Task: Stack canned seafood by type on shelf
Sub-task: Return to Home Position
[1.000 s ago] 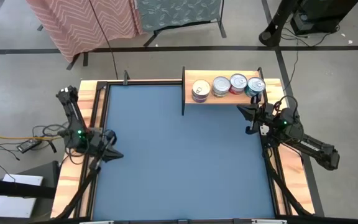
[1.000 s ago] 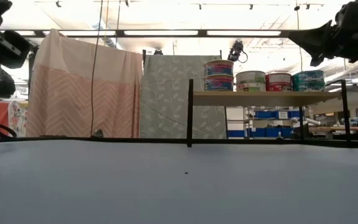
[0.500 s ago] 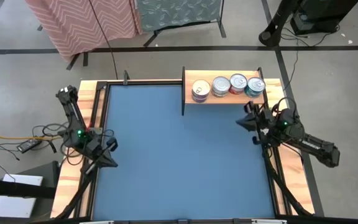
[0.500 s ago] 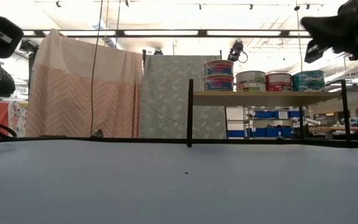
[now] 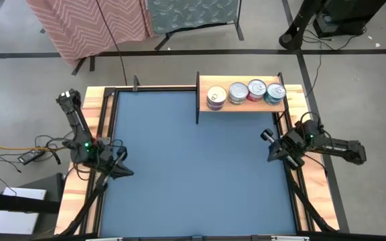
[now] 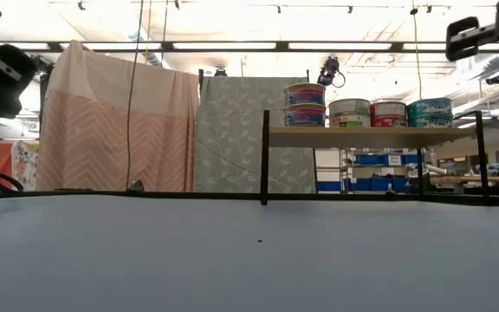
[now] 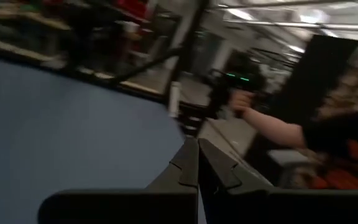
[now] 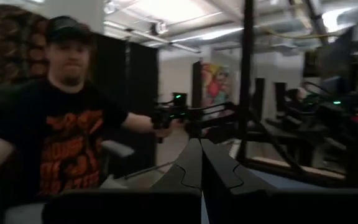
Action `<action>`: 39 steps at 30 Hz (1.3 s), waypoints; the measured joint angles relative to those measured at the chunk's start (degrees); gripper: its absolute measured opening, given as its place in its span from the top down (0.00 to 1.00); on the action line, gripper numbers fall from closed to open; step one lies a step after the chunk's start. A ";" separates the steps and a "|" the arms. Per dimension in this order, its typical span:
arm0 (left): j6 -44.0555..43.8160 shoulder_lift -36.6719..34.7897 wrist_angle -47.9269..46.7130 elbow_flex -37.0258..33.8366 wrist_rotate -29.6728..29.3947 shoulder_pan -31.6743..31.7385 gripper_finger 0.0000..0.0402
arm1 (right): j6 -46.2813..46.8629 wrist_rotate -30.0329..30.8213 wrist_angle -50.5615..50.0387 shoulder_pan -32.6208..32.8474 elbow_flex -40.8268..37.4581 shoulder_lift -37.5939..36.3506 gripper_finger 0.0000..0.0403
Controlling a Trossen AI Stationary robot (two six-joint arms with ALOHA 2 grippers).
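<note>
Big blue rectangular table point(image 5: 193, 174) with wooden side rails. Two dark arms sit at its edges, one each side. This reads as parking at home, with the job likely finished.

Small light-wood plank shelf point(image 5: 241, 107) on dark metal uprights stands at the table's far edge, toward the right. It carries every short round seafood tin point(image 5: 238, 93) I can find, in a row of four columns.

Left gripper point(image 5: 117, 167) hangs over the left rail, well apart from the shelf. Right gripper point(image 5: 271, 146) is over the right edge, nearer the shelf but not touching it. Wrist views show the left fingers point(image 7: 182, 165) and right fingers point(image 8: 219, 168) pressed together on nothing, which is sensible for travel.

The overhead view gives only four lids. The table-level view adds heights:
- The leftmost column point(image 6: 305, 105) is two blue-and-pink tins, one on the other.
- The silver-sided, red point(image 6: 389, 113) and teal point(image 6: 429, 112) columns stand alongside, probably two each, sorted by label.

Only the wrist views show a seated person in a dark printed T-shirt point(image 8: 61, 149), gripping a handle.
</note>
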 joint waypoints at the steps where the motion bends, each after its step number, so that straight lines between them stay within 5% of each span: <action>1: -1.18 0.68 -0.04 0.00 -1.95 0.00 0.99 | -1.06 0.02 -0.68 1.30 0.00 0.00 0.98; 9: -10.29 7.32 -0.12 0.00 -5.88 0.00 0.99 | -2.41 10.86 -12.30 8.41 0.00 0.02 0.98; 16: -2.29 12.59 5.28 -0.02 -10.24 0.59 0.99 | -9.53 31.16 -16.24 15.20 0.00 0.07 0.98; 22: 3.44 14.04 7.00 -0.02 -7.93 0.59 0.99 | -11.64 38.50 -18.03 19.98 0.00 0.13 0.98; 39: 16.76 14.14 17.86 -0.02 23.62 0.59 0.99 | -10.78 55.82 -22.02 36.74 0.00 1.32 0.98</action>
